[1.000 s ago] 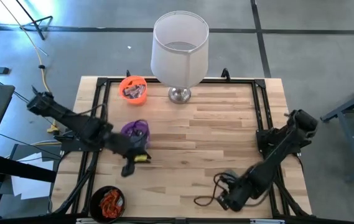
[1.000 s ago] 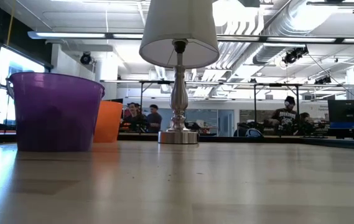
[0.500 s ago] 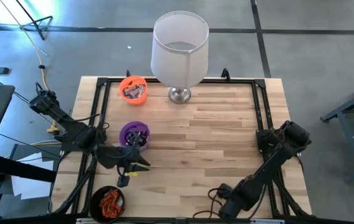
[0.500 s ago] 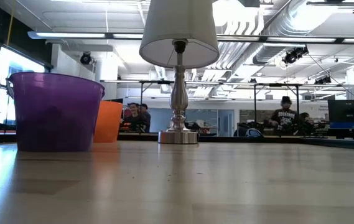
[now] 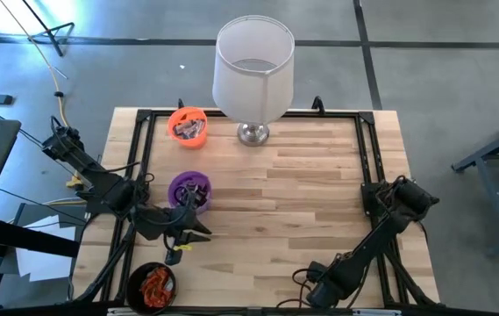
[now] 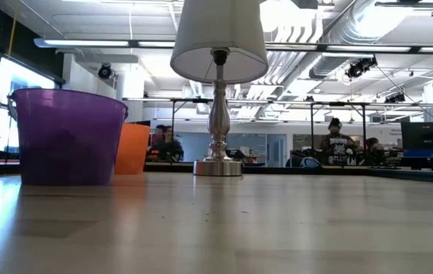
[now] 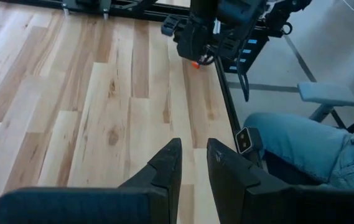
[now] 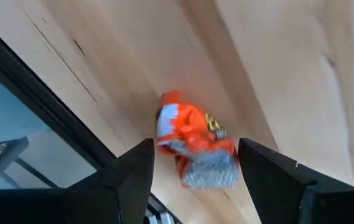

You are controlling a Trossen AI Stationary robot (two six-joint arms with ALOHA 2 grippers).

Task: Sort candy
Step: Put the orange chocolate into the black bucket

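Candy (image 8: 195, 146): lay on the bench (image 5: 302, 193), at its near right edge, between the right hand's wide-open fingers (image 8: 133, 177).
More candy: sat in the orange cup (image 5: 188, 124), purple cup (image 5: 188, 188) and black cup (image 5: 151, 284).
Right hand (image 5: 321, 285): hung open just over the candy.
Left hand (image 5: 185, 238): sat near the purple cup, fingers (image 7: 167, 165) a little apart, held nothing.
Lamp (image 5: 253, 75): stood at the far edge.
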